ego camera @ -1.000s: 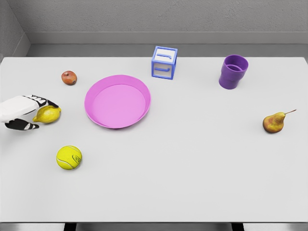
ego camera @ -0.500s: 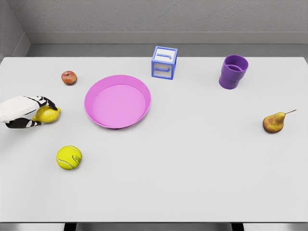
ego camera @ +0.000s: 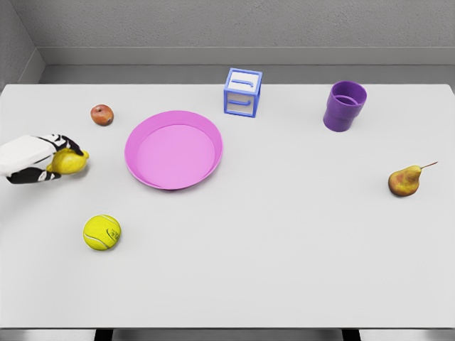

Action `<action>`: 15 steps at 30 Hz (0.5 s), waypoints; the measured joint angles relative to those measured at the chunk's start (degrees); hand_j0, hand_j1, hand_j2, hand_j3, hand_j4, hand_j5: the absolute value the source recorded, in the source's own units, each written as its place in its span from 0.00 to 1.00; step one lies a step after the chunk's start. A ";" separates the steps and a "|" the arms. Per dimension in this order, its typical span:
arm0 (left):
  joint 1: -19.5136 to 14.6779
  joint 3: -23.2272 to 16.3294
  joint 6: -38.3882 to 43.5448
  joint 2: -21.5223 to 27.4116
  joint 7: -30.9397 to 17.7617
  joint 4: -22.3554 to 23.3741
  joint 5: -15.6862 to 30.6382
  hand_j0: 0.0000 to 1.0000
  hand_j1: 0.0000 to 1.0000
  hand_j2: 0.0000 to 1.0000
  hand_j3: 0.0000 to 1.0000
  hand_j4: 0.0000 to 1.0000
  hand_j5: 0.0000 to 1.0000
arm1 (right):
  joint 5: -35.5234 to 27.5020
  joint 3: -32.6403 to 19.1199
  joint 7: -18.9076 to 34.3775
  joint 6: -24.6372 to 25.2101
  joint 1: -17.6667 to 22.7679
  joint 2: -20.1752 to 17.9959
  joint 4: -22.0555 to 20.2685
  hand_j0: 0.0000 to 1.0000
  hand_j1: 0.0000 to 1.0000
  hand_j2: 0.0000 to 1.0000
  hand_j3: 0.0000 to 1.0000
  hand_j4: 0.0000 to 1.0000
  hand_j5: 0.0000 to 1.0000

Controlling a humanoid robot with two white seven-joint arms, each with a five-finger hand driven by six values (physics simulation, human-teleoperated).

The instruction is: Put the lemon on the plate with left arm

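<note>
One step looks done: left hand [ego camera: 32, 158] fingers grip the lemon [ego camera: 67, 162] at the counter's [ego camera: 284, 249] left edge (plate [ego camera: 173, 150] near, empty), carry and release remain.

Light: you get bright, even, diffuse light across the white table [ego camera: 284, 249].
Shadows: faint and soft, hugging the pink plate [ego camera: 173, 150] and tennis ball [ego camera: 102, 232].
Glare: none.
Sharpness: you see slightly soft render edges; no visible edge distortion.
</note>
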 measured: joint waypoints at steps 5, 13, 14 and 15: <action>0.00 1.33 0.01 -0.03 0.02 -0.01 0.92 0.54 0.54 0.54 0.54 0.54 0.54 | 0.00 0.00 0.00 0.00 0.00 0.00 0.00 1.00 1.00 1.00 1.00 1.00 1.00; 0.18 1.96 -0.01 -1.33 0.04 -3.33 3.27 0.54 0.54 0.54 0.54 0.54 0.54 | 0.00 0.00 0.00 0.00 0.00 0.00 0.00 1.00 1.00 1.00 1.00 1.00 1.00; 0.18 1.87 -0.01 -1.52 0.02 -4.03 3.39 0.54 0.54 0.54 0.54 0.54 0.54 | 0.00 0.00 0.00 0.00 0.00 0.00 0.00 1.00 1.00 1.00 1.00 1.00 1.00; 0.18 1.75 0.00 -1.66 0.00 -4.59 3.49 0.54 0.54 0.54 0.54 0.54 0.54 | 0.00 0.00 0.00 0.00 0.00 0.00 0.00 1.00 1.00 1.00 1.00 1.00 1.00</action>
